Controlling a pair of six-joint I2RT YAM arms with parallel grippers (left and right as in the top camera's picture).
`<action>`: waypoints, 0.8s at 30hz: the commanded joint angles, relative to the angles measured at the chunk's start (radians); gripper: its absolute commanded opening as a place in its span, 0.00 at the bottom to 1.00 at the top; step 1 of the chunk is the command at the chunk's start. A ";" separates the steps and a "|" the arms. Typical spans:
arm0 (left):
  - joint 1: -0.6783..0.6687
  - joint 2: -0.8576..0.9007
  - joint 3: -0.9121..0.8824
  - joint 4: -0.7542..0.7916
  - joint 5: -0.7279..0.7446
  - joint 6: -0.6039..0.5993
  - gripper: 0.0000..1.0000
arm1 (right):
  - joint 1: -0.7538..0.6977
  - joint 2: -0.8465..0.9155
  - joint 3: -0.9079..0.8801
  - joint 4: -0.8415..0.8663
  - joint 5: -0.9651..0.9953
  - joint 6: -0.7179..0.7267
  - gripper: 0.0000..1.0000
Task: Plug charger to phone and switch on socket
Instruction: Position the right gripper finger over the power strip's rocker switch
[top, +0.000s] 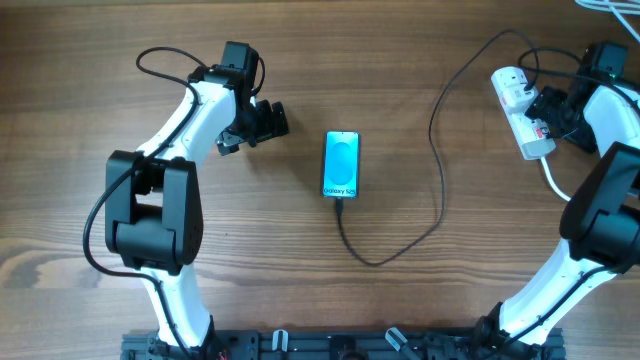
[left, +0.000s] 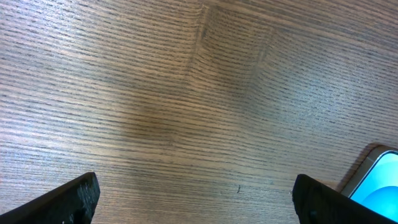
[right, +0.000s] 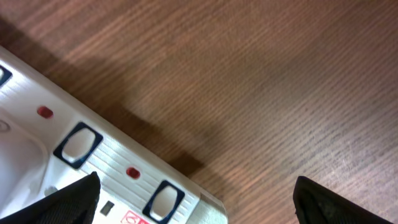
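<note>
A phone (top: 341, 165) with a teal screen lies mid-bench (top: 300, 290). A thin black charger cable (top: 441, 190) meets its lower edge and loops right to a white power strip (top: 520, 118). The left tool (left: 196, 190), fingers apart, hovers beside the phone; the right tool (right: 197, 190), fingers apart, hangs over the strip.

One phone (top: 341, 165), one charger (top: 441, 200), one socket (top: 520, 118) — two tools: left tool (left: 196, 190), right tool (right: 196, 190).

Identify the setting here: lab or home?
Probably a robot-lab test bench: a left arm and right arm mounted at a wood-grain table, with a staged phone, charger cable and power strip.
</note>
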 joint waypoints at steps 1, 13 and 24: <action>-0.001 -0.024 0.004 -0.001 -0.016 -0.006 1.00 | -0.005 0.023 -0.003 0.034 0.025 0.021 1.00; -0.001 -0.024 0.003 0.000 -0.016 -0.005 1.00 | -0.005 0.034 -0.003 0.135 0.025 0.020 1.00; -0.001 -0.024 0.003 -0.001 -0.016 -0.005 1.00 | -0.030 0.049 -0.003 0.135 -0.011 0.050 1.00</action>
